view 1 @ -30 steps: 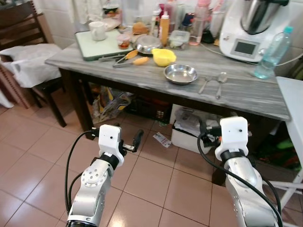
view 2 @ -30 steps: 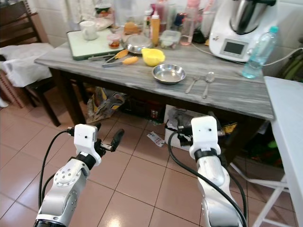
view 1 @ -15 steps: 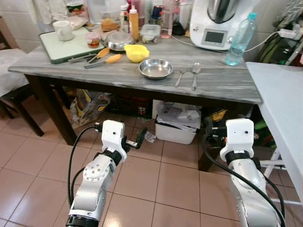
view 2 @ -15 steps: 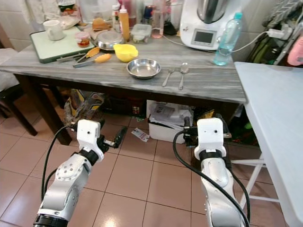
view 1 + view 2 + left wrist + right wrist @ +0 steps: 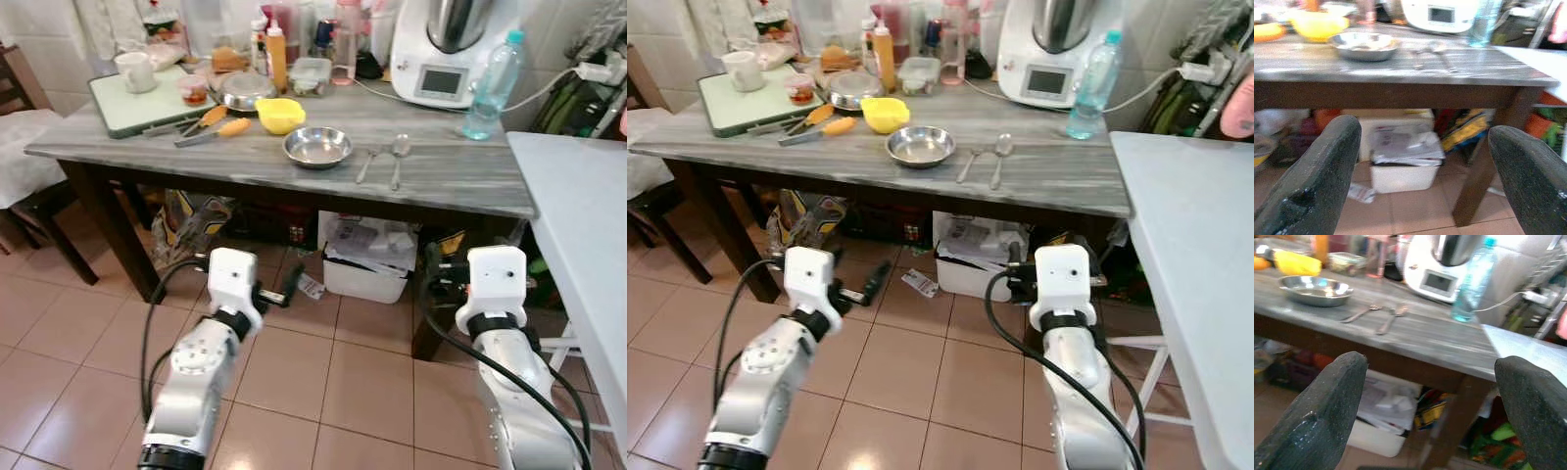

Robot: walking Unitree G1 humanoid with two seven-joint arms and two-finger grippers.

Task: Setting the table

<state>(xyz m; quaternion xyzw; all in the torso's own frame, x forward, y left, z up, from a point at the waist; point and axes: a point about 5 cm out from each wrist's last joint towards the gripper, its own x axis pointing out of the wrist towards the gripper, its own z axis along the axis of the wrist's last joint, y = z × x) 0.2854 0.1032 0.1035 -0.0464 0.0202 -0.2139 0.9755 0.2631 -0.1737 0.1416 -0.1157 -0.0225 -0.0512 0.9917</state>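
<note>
Both grippers are held level a little above table height in front of the bench (image 5: pixel 460 181), the left gripper (image 5: pixel 1425 171) and right gripper (image 5: pixel 1430 406) with jaws released and empty. The steel bowl (image 5: pixel 317 147) and what looks like a fork and spoon (image 5: pixel 399 154) are lying untouched mid-bench, so the setting is barely starting.

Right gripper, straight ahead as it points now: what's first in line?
Likely the front edge of the grey wooden table, which lies between the open fingers of the right gripper; depth unclear, so it may pass underneath instead.
</note>
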